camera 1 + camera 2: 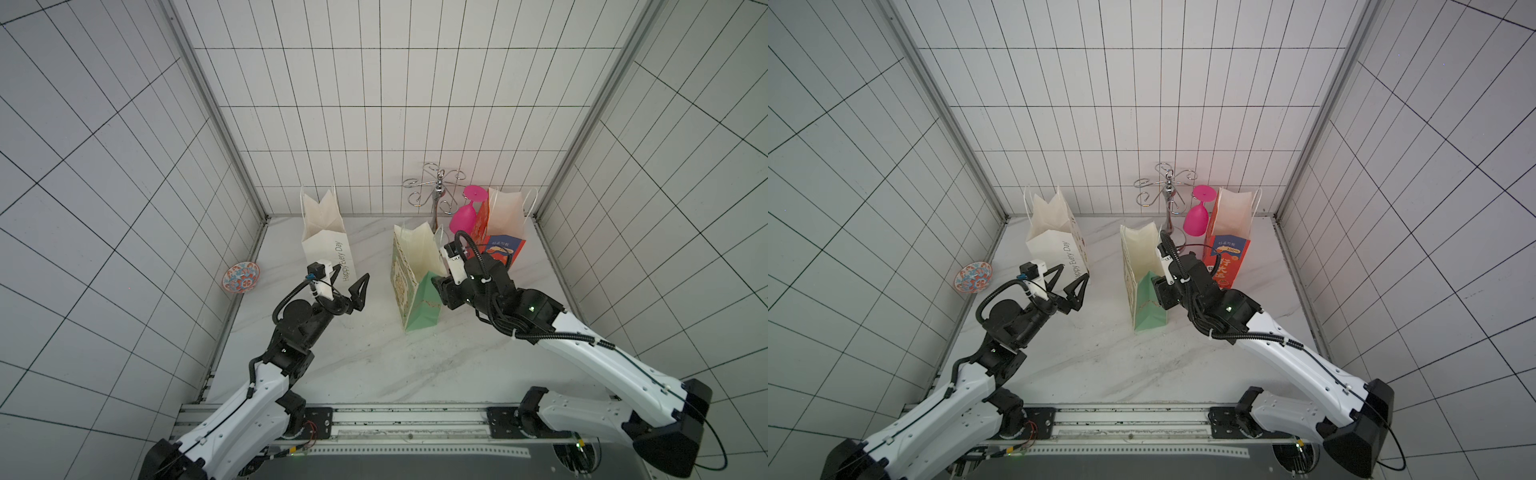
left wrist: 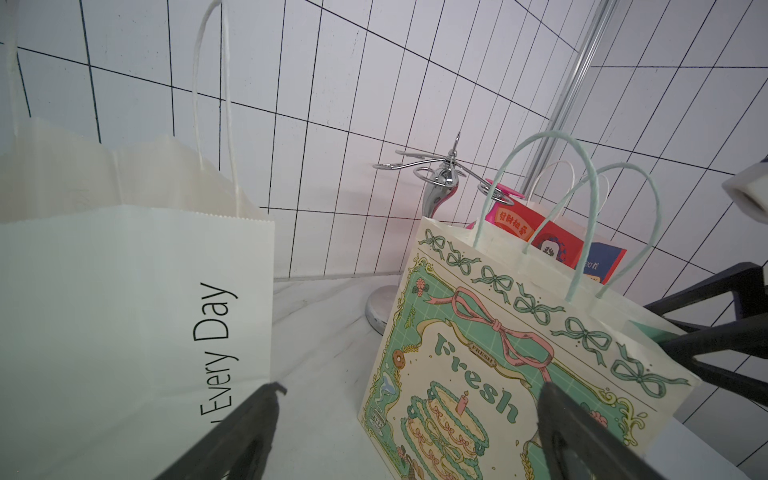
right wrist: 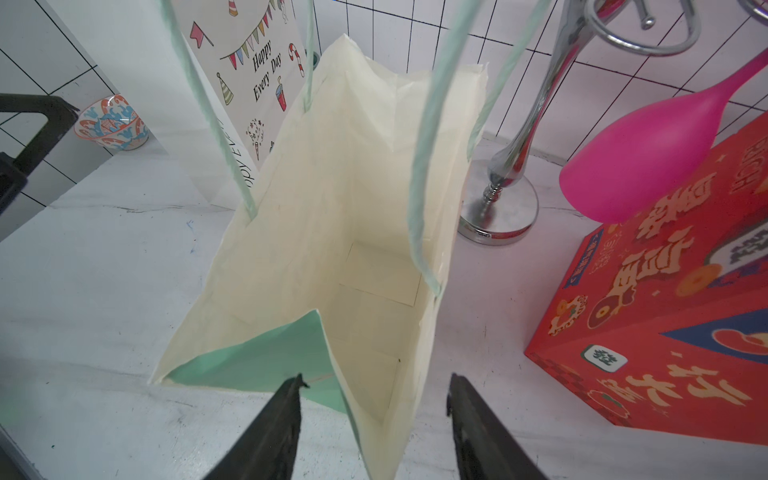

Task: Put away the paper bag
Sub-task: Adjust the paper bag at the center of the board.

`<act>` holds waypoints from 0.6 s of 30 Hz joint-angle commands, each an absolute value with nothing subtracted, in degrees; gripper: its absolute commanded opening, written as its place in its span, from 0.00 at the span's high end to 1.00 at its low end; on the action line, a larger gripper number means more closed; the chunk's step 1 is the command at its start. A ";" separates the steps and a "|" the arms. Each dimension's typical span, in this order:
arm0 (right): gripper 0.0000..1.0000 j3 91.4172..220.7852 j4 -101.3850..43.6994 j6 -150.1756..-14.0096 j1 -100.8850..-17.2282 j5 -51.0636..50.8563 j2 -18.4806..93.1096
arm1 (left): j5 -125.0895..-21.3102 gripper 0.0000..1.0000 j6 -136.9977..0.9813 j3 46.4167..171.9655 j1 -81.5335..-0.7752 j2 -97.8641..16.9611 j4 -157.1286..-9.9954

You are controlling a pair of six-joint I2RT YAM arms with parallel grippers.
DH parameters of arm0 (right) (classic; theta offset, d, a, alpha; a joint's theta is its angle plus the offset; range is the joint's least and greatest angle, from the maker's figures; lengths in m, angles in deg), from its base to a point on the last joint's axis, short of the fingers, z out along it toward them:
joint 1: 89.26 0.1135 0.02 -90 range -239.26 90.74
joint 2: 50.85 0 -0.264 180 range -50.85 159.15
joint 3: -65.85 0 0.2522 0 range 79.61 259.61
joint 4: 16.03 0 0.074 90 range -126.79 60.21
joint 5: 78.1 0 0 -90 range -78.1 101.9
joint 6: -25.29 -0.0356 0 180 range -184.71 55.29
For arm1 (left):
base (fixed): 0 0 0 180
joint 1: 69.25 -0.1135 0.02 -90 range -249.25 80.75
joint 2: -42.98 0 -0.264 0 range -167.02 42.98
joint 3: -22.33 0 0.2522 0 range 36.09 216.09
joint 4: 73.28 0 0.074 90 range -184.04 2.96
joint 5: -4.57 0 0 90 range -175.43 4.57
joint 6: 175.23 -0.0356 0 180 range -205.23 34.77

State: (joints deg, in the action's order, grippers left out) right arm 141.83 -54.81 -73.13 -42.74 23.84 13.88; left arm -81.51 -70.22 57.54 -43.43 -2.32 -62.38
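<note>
Closest to my right wrist's lens, my right hand (image 3: pixel 376 380) shows both fingers apart, one on either side of the near side wall of the green bag (image 3: pixel 332 199), and I see no pinch on it. That bag, which I take to be the one to put away, stands upright and open near the middle of the worktop (image 1: pixel 353 365). The white bag (image 1: pixel 328 245) is at its 10 o'clock, the red bag (image 1: pixel 503 224) at its 2 o'clock, and the rack (image 1: pixel 436 195) with a pink glass (image 1: pixel 463 218) is just behind at 12. My left hand (image 1: pixel 352 272) hovers at the green bag's 9 o'clock, fingers wide, holding nothing. To do this well, I should close on the side wall's paper alone, at its centre crease, with the handles (image 3: pixel 419 208) out of the pinch, so the fold goes inward. A light squeeze will do, since thin paper crumples. The left hand could steady the printed face so nothing tips toward the rack.
</note>
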 commanded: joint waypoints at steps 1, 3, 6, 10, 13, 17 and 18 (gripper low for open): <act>0.47 138.11 -48.69 -71.59 -42.31 25.21 14.80 | -81.46 0.02 -69.56 56.83 -43.48 -2.20 -61.09; 0.51 137.11 -47.12 -71.17 -42.30 25.32 14.94 | -81.47 0.02 -69.50 56.83 -43.41 -2.14 -61.09; 0.59 135.20 -44.64 -70.73 -42.33 25.59 14.49 | -81.56 0.02 -69.40 56.82 -43.41 -1.85 -61.38; 0.74 133.59 -43.04 -69.54 -42.33 25.78 13.83 | -81.90 0.02 -69.31 56.73 -43.45 -1.24 -61.75; 0.81 133.05 -42.84 -69.48 -42.33 25.15 13.25 | -82.33 0.02 -69.20 56.69 -43.44 -0.81 -61.79; 0.95 132.45 -42.88 -68.65 -42.33 23.63 11.88 | -82.45 0.02 -69.14 56.94 -43.41 -0.02 -62.15; 0.97 132.21 -42.93 -68.41 -42.32 23.06 11.28 | -82.53 0.02 -69.06 56.96 -43.46 0.23 -62.42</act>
State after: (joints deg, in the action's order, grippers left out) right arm 135.44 -44.47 -69.61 -42.71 24.50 13.55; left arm -81.72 -69.59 57.54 -43.43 -0.83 -62.42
